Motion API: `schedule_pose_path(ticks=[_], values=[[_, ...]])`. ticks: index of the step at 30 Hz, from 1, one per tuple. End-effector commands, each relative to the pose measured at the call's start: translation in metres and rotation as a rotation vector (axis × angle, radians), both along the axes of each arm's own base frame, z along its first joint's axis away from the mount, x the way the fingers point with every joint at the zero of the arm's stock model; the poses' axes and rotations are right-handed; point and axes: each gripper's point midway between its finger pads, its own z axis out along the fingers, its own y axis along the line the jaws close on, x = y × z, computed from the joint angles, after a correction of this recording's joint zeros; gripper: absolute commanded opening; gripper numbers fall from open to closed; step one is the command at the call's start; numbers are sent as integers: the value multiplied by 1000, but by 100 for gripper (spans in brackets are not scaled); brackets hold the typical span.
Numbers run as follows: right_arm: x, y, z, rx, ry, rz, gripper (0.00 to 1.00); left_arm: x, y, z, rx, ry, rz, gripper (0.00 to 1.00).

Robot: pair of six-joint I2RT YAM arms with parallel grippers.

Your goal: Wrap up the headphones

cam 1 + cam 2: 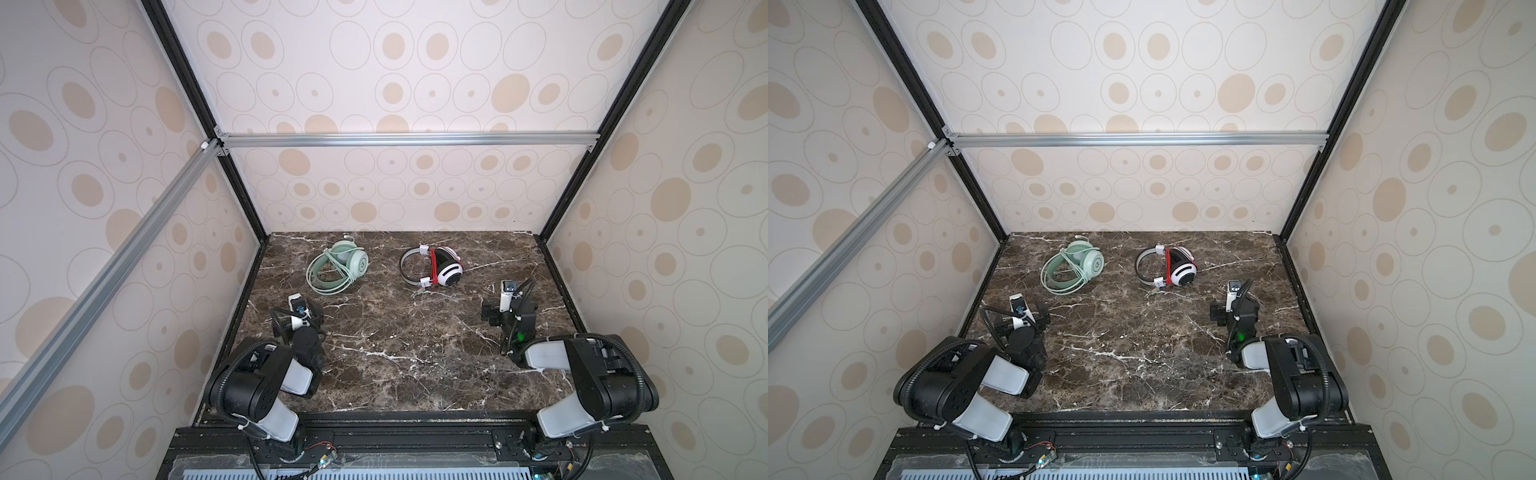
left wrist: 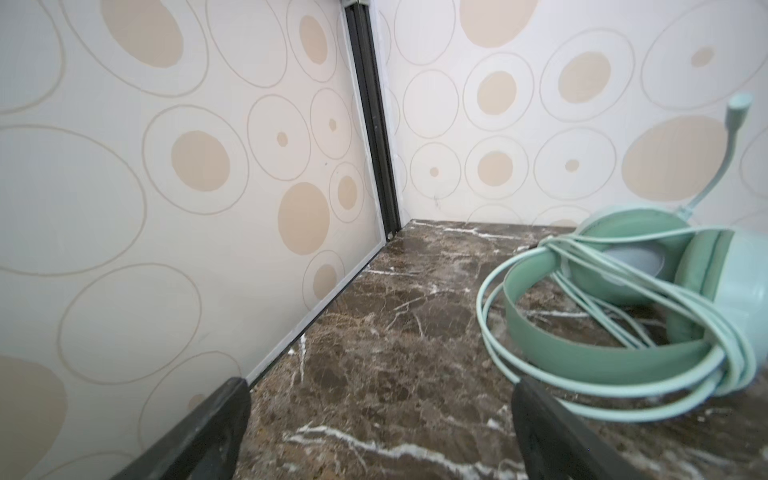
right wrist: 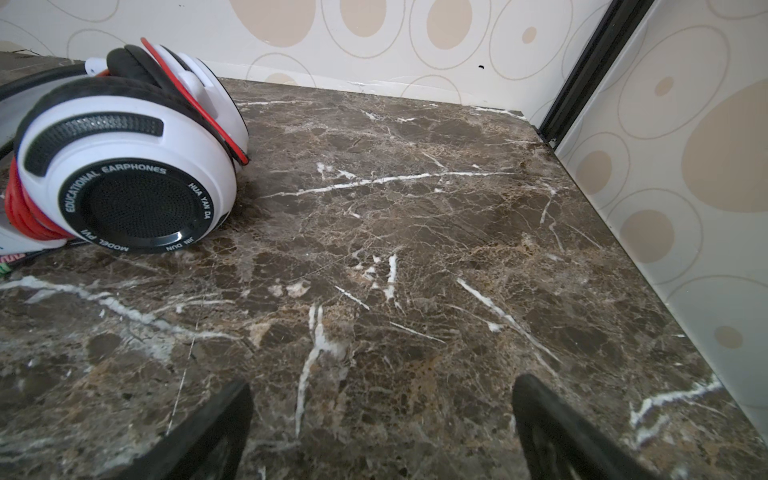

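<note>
Evidently in motion, the left claw [image 2: 380, 390] gapes wide and empty over the dark veined marble tabletop [image 1: 415, 340], beside the mint-green over-ear headset [image 1: 336, 268]. The right claw [image 3: 382, 386], equally wide, sits near the white-and-black headset [image 1: 436, 266]. The pale green cable [image 2: 739, 357] and thin red cable [image 3: 20, 208] look wound already, so little seems left.

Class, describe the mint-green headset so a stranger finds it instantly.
On the brown marble tabletop, look near the far wall, left of centre. The mint-green over-ear headset lies there, pale green cable looped around it; its white-and-black neighbour wears a red cable.
</note>
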Motion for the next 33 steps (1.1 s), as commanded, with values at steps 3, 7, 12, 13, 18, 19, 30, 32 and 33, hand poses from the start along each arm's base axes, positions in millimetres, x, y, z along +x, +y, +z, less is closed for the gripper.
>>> schedule_pose_path(ticks=[3, 7, 12, 13, 18, 19, 30, 32, 33], values=[[0, 0, 1, 7, -8, -1, 100, -2, -3, 5, -12, -36, -56, 98], [0, 0, 1, 7, -7, 0, 100, -10, -5, 9, -11, -69, -79, 98], [0, 0, 1, 7, -6, -1, 100, -21, -4, 13, -15, -110, -91, 98], [0, 0, 1, 7, -7, 1, 100, -21, -4, 13, -16, -108, -92, 98], [0, 0, 1, 7, -6, 0, 100, -32, -4, 15, -30, -144, -115, 98], [0, 0, 1, 7, -6, 0, 100, -31, -11, 15, -17, -138, -167, 98], [2, -1, 0, 15, 1, -3, 100, 34, -4, -24, -108, 74, -235, 98], [7, 0, -4, 50, 37, 32, 100, 33, -4, -22, -100, 57, -241, 98], [7, -1, -4, 102, 49, 67, 100, 33, -5, -23, -106, 65, -243, 98]])
